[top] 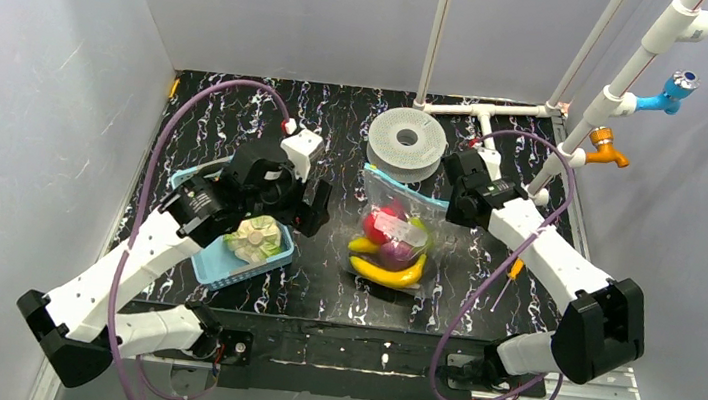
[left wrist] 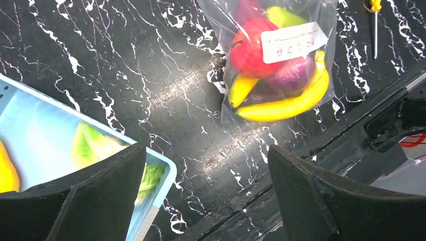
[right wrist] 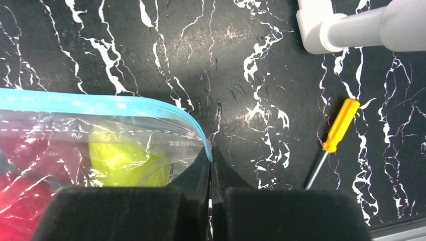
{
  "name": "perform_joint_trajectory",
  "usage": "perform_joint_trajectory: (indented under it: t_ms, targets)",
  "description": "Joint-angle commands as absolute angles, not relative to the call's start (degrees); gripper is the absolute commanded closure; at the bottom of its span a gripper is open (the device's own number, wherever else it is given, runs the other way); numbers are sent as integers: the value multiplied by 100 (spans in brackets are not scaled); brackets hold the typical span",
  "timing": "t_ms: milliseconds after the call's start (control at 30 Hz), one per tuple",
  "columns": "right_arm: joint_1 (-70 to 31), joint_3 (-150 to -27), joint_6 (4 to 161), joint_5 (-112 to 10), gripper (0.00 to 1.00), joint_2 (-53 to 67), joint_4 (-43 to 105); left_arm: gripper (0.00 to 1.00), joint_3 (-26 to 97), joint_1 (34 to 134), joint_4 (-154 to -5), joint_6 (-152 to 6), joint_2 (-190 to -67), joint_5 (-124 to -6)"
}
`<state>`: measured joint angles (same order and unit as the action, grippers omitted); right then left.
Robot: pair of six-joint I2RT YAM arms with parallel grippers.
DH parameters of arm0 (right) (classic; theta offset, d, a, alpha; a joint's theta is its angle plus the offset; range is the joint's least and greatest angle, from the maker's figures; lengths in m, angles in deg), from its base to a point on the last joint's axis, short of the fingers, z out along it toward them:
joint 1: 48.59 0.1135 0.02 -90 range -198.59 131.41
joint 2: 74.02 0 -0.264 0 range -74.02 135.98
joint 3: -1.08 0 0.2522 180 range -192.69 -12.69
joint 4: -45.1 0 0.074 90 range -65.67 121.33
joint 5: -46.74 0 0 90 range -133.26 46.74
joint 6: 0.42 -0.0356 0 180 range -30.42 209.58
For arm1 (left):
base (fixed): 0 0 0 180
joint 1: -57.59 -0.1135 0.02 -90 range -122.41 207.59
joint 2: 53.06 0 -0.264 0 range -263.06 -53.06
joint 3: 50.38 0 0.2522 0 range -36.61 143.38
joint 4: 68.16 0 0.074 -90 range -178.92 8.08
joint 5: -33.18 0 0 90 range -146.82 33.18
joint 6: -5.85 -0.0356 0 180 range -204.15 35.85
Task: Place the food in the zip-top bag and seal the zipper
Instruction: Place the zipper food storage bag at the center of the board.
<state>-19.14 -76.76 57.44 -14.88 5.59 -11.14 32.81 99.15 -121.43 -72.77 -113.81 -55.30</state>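
Observation:
The clear zip-top bag [top: 393, 235] lies mid-table holding a red fruit [top: 382, 225], a purple eggplant [top: 396, 255], a yellow banana [top: 388, 273] and a green piece [right wrist: 125, 158]. Its light-blue zipper [right wrist: 100, 104] runs along the far mouth edge. My right gripper [right wrist: 211, 158] is shut on the zipper's right end corner. My left gripper [left wrist: 206, 165] is open and empty, hovering over the table between the blue basket [top: 218, 263] and the bag. The pale-green cabbage [top: 258, 238] and an orange-yellow fruit [left wrist: 7, 173] lie in the basket.
A grey filament spool [top: 407, 142] stands just behind the bag. A small orange-handled screwdriver [right wrist: 331, 140] lies right of the bag. White pipe frame [top: 501, 109] runs along the back right. The table's front edge is well in front of the left gripper.

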Motion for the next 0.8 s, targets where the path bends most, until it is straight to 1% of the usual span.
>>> perform_joint_trajectory:
  t_ms: [0, 100, 333, 467, 700, 767]
  targets:
    - [-1973, -7425, 5551, -1470, 99, 378, -1117, 9, 3290, 9884, -12058, -7387, -11034, -5435]
    - [-2004, -7212, 5285, -1566, 99, 385, -1233, 5, 3275, 9888, -11882, -7416, -10880, -5345]
    - [-2043, -6524, 4668, -1733, 99, -12, -1172, 2, 3365, 9883, -11781, -7541, -10680, -5077]
    - [-2102, -6129, 4240, -1799, 99, -351, -1216, 2, 3349, 9888, -11712, -7571, -10472, -4730]
    - [-2156, -5753, 3975, -1700, 88, -1192, -1161, 2, 3161, 9882, -11328, -7685, -9884, -4009]
    - [-2161, -5743, 3951, -1660, 83, -1371, -1193, 2, 3142, 9886, -11218, -7731, -9745, -3791]
